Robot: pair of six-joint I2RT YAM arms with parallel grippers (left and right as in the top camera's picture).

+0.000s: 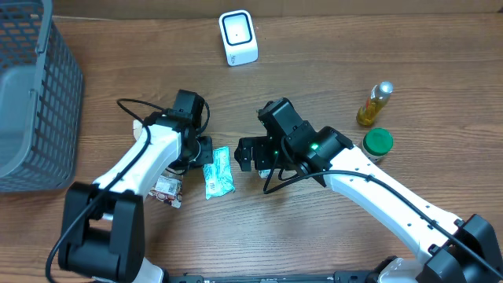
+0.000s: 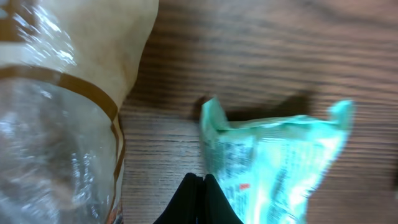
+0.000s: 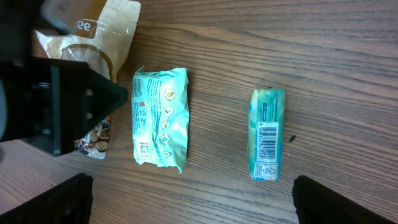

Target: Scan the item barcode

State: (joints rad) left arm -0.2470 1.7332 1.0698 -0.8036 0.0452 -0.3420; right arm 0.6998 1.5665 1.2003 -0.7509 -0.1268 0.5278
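Observation:
A mint-green packet [image 1: 218, 171] lies flat on the wooden table. My left gripper [image 1: 202, 151] is right beside its left edge. From the left wrist, that gripper [image 2: 200, 198] is shut, tips pressed together with nothing between them, next to the green packet [image 2: 273, 168]. My right gripper [image 3: 194, 202] hangs open above the table; under it lie the green packet [image 3: 160, 118] and a small teal bar [image 3: 267, 134] with its barcode facing up. In the overhead view my right gripper [image 1: 253, 154] covers that bar. A white scanner [image 1: 237, 37] stands at the far edge.
A brown and clear snack bag [image 1: 167, 189] lies left of the packet, under my left arm. A grey mesh basket [image 1: 47, 86] fills the far left. A yellow bottle [image 1: 375, 103] and a green-lidded jar [image 1: 378, 141] stand on the right.

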